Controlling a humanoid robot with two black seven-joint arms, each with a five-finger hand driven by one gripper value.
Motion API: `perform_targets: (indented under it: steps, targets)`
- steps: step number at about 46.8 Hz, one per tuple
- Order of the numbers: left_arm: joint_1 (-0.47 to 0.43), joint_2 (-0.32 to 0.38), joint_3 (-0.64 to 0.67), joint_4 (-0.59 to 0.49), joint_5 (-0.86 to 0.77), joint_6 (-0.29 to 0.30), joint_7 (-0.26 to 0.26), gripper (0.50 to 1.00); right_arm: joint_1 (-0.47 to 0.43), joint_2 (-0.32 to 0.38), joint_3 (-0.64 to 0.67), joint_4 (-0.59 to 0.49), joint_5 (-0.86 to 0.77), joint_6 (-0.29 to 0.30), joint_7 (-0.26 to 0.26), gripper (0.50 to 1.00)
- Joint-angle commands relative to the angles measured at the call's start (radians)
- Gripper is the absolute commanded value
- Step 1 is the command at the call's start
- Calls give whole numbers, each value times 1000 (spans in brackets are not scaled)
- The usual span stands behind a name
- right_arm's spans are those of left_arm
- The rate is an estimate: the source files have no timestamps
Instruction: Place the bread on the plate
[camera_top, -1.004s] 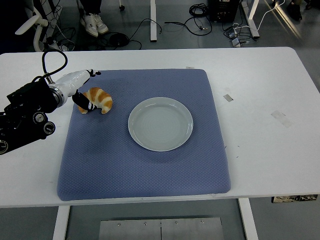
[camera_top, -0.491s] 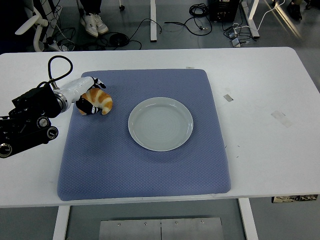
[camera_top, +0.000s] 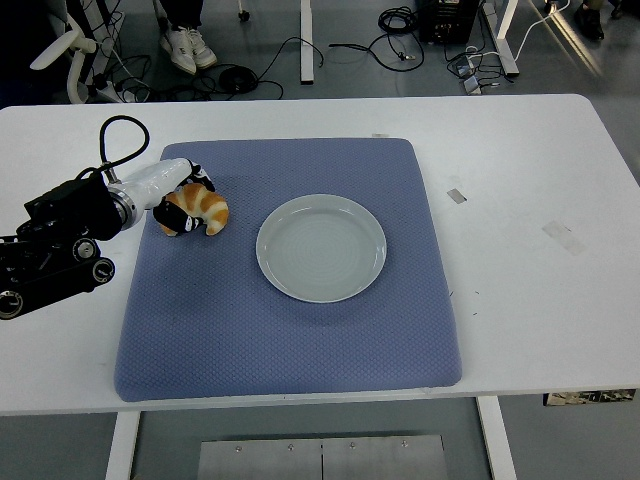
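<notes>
While my left robot hand (camera_top: 185, 200) curls its fingers around the bread (camera_top: 199, 211) at nine o'clock of the plate (camera_top: 321, 247), the grip looks shallow; lifting too quickly could drop the bread onto the blue mat (camera_top: 290, 330).

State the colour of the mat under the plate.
Blue-grey mat, seen in the head view.

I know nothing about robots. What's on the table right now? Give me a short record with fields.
bread: croissant-shaped bread on the blue mat, left of the plate
plate: pale plate, nothing on it, at the mat's middle
left hand: left hand at the bread, dark fingers around its left end
right hand: not in view
table: white table
task state: bread not yet on the plate
</notes>
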Motion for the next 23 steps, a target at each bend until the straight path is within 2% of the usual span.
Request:
perform_targets:
  steps: [1, 17, 23]
  targets:
    - [-4, 4, -3, 0, -15, 1, -2, 574, 0, 0, 0, 0, 0, 0, 0, 1000]
    - [-67, 25, -6, -19, -43, -2, -2, 557, 0, 0, 0, 0, 0, 0, 0, 1000]
    - [-116, 31, 0, -52, -75, -10, -2, 552, 0, 0, 0, 0, 0, 0, 0, 1000]
